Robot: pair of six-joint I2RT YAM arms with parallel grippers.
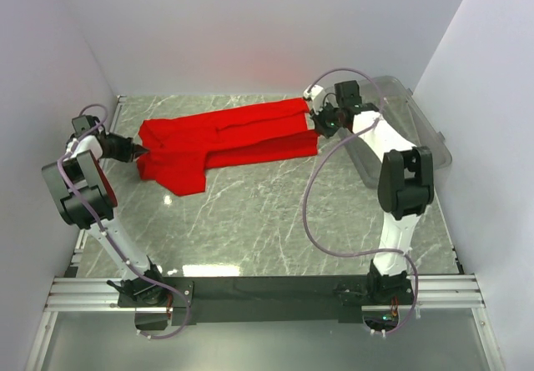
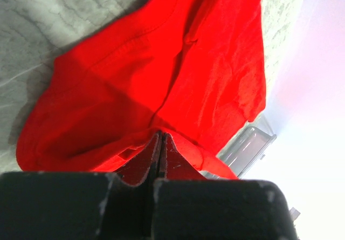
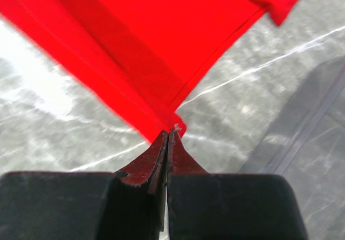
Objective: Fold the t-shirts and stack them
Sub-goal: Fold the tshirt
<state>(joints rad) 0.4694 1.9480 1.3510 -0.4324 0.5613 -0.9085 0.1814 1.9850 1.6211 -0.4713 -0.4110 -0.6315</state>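
Note:
The red t-shirt (image 1: 221,139) lies stretched across the far part of the marble table, folded lengthwise, with a sleeve hanging toward the front left. My left gripper (image 1: 138,149) is shut on the shirt's left end; in the left wrist view the cloth (image 2: 161,73) bunches at my closed fingertips (image 2: 161,136). My right gripper (image 1: 314,117) is shut on the shirt's right end; in the right wrist view a corner of the red cloth (image 3: 135,51) is pinched at the tips (image 3: 170,133), above the table.
A clear plastic bin (image 1: 400,129) stands at the far right, next to my right arm; it shows in the left wrist view (image 2: 245,148) and its edge in the right wrist view (image 3: 307,137). White walls close three sides of the marble table (image 1: 267,213).

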